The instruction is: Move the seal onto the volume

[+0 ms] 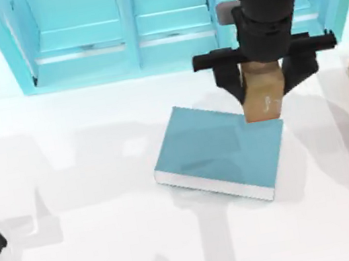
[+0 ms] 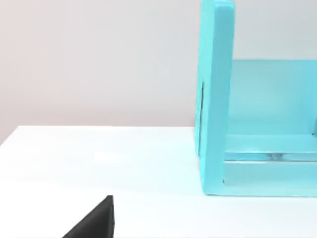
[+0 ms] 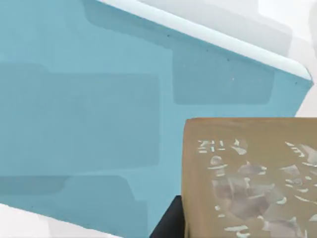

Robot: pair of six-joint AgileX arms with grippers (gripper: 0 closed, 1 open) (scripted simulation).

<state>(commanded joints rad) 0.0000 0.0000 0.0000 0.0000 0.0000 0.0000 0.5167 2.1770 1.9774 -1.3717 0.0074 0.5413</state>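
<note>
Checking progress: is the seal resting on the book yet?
Cannot tell: the seal is over the book's corner, gripped by the right hand.

The seal (image 1: 264, 97) — a small tan-brown block with a pale mark on its side — is hanging upright over the book's (image 1: 218, 153) far right corner; whether it is touching the cover cannot be told. The book — teal, thick, white page edges — is lying flat and skewed just before the shelf (image 1: 80, 46).
</note>
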